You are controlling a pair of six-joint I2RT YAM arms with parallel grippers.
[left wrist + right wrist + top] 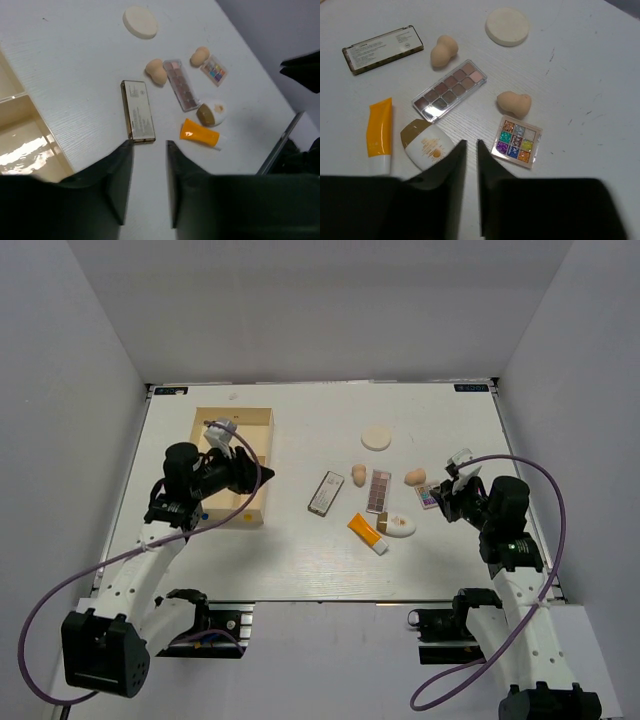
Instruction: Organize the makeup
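Beneath left tool (262, 476), box (240, 418) partly hidden

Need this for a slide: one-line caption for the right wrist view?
Empty right pincer over unsorted palettes, sponges, tube and disc.

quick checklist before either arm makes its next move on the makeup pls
1. Left tool empty: ok, jaws apart, nothing between.
2. Right tool empty: ok, narrow gap, nothing held.
3. Wooden box free to receive: cannot tell, the left arm covers part of it.
4. Glitter palette clear to grasp: ok, apart from the sponge beside it.
5. Orange tube clear to grasp: not ok, the white oval item lies very close, likely too little finger room.
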